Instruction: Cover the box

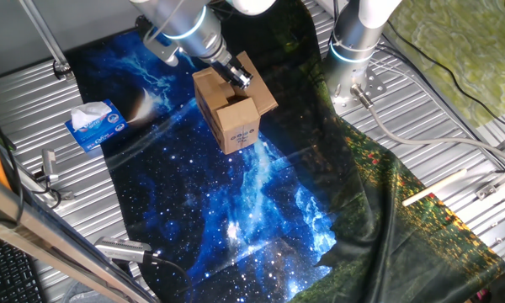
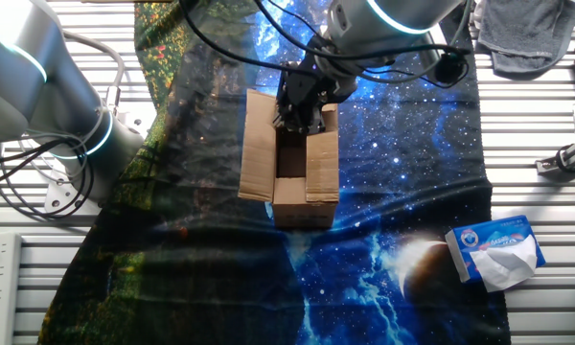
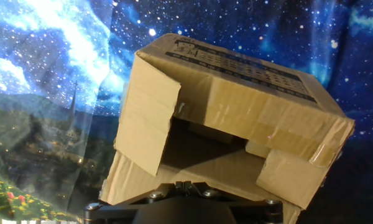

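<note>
The brown cardboard box (image 1: 232,116) stands on the starry blue cloth, its dark print facing the front. In the other fixed view the box (image 2: 290,182) has one long flap spread out to the left, another folded partly over the dark opening. The gripper (image 1: 239,77) is at the far rim of the opening, also seen in the other fixed view (image 2: 301,115). In the hand view the box (image 3: 236,106) fills the frame, short flaps bent inward, and the gripper (image 3: 184,185) shows its fingers pressed together, holding nothing that I can see.
A blue and white tissue box (image 1: 95,124) lies to the left on the cloth edge, also in the other fixed view (image 2: 496,251). A second arm's base (image 1: 353,46) stands behind the box. The slatted metal table (image 1: 454,126) lies around the cloth.
</note>
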{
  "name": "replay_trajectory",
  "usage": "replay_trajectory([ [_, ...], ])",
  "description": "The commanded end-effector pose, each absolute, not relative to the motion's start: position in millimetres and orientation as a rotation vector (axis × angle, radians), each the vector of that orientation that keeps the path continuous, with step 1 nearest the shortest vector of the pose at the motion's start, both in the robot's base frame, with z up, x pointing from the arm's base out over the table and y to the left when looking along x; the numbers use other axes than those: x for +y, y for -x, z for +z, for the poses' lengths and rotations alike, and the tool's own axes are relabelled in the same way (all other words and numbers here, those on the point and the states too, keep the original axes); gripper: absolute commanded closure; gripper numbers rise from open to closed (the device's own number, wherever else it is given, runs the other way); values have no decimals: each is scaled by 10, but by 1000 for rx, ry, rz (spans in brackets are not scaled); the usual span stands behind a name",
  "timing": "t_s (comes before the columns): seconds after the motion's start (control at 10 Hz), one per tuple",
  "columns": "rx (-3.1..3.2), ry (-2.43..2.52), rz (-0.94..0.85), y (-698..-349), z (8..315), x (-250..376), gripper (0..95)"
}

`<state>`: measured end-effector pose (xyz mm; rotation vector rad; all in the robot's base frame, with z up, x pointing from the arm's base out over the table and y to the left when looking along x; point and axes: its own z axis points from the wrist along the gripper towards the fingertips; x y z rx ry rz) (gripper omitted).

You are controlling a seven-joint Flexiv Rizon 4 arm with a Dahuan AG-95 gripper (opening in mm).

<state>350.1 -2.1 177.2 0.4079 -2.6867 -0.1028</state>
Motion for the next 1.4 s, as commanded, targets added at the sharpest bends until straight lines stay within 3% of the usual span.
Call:
replay_trajectory([
  [0.1,-2688,-409,-102,-3500,1773,-24,950],
  [1.4,-2675,-371,-92,-3500,1780,5,950],
])
